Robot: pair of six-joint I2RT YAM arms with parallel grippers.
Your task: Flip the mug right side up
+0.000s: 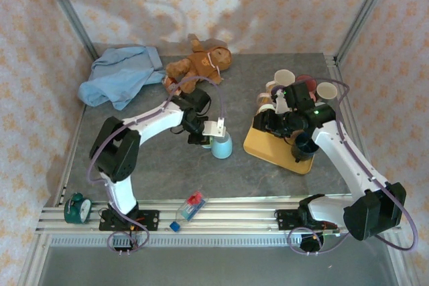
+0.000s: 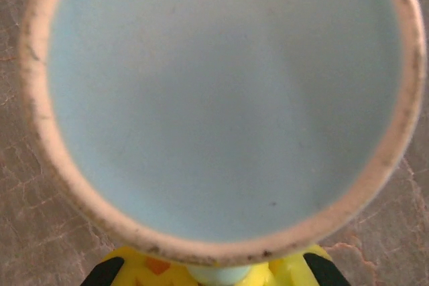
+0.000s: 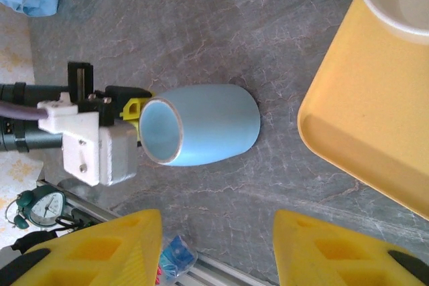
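Left wrist view: left hand clamped on the handle of the pale blue ceramic mug, base-up on the grey counter at its fingertips; right hand hung open, mug ahead.

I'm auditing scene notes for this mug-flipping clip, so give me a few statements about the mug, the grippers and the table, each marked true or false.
1. The blue mug sits on the yellow tray. False: it is on the grey table, left of the tray.
2. The left gripper is shut at the blue mug. True.
3. The right gripper holds a mug. False: its jaws are open with nothing between them.
4. A blue cloth lies near the table's far left corner. True.
5. The blue mug stands right side up. False: its flat base, not its opening, faces up at the left wrist camera.
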